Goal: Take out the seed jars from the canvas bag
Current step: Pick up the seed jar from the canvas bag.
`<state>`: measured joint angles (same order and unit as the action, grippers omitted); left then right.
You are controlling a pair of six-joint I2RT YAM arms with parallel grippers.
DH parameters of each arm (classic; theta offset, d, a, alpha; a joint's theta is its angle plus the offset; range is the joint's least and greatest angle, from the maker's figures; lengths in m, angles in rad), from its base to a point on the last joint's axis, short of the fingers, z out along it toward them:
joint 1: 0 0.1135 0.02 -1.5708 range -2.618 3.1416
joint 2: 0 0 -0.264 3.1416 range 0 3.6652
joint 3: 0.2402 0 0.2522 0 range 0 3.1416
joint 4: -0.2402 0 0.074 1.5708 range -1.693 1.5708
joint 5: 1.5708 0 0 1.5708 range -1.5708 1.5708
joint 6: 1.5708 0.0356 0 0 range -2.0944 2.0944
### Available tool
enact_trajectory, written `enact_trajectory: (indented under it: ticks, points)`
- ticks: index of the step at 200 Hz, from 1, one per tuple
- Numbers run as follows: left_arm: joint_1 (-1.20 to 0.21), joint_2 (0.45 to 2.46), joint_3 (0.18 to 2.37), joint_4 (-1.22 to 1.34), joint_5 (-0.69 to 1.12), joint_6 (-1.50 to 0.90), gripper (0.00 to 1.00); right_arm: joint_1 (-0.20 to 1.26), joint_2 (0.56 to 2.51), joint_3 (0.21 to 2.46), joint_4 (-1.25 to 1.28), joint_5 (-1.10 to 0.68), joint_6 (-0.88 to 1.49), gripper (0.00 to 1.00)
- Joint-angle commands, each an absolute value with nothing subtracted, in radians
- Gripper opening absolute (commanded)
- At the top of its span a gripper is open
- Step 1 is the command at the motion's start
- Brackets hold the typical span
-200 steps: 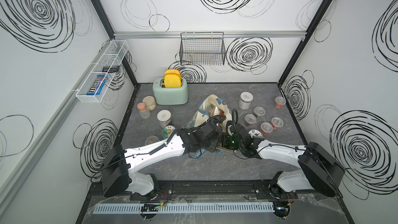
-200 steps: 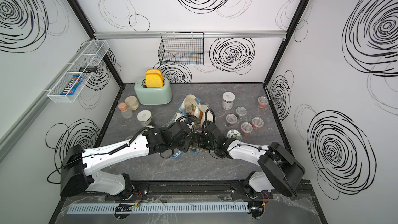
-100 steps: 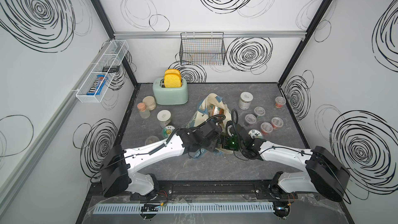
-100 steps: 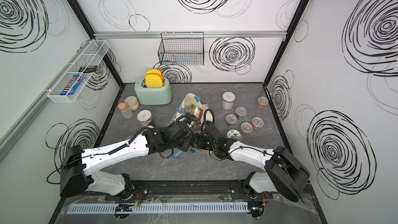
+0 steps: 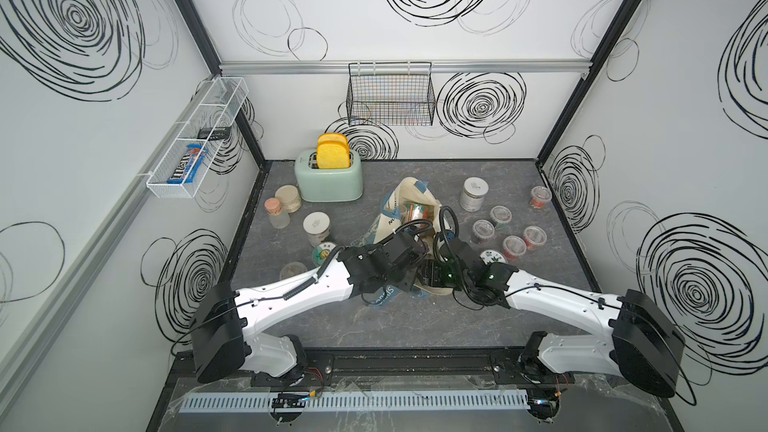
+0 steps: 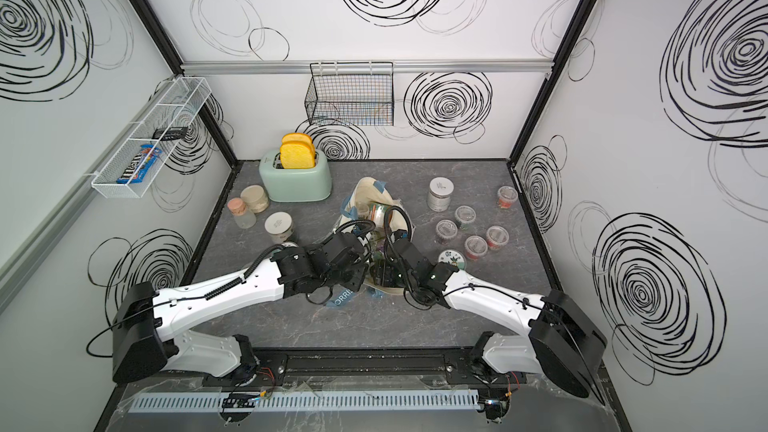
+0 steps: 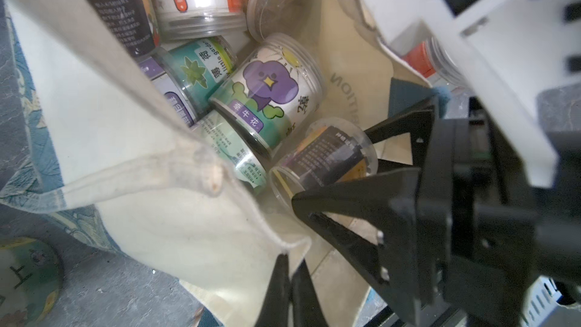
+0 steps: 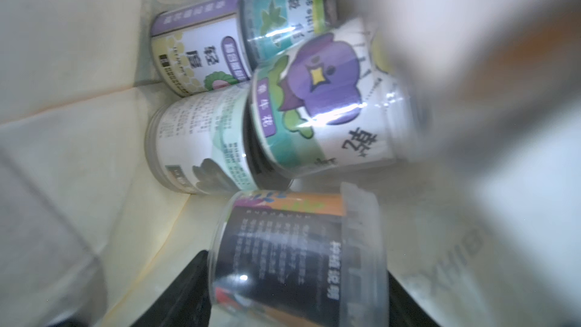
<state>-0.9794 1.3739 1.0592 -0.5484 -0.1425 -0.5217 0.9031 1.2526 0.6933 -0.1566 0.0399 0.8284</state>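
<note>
Grey tabletop (image 5: 332, 317); only left wrist shows right gripper (image 7: 330, 168) straddling jar (image 7: 327, 150).

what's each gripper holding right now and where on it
Left gripper pinches the canvas bag by its mouth rim. Right gripper straddles a dark-labelled seed jar across its sides; a firm grip cannot be told.

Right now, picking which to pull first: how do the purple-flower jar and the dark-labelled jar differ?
The purple-flower jar wears a white-green cartoon label; the dark-labelled jar's is black and orange. The purple-flower jar lies ungripped; the dark-labelled jar sits between the fingers of the right end effector. Both are clear, on their sides in the canvas bag.
</note>
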Motion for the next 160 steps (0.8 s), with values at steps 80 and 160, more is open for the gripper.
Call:
enact_trajectory:
  ticks: [80, 160]
  points:
    - [-0.810, 1.379, 1.064, -0.467, -0.007, -0.458, 0.05, 1.044, 1.040, 0.912, -0.733, 0.447, 0.814, 0.67]
    - [-0.637, 1.383, 1.108, -0.441, 0.050, -0.397, 0.05, 1.111, 1.028, 0.857, -1.177, 0.481, 1.193, 0.68]
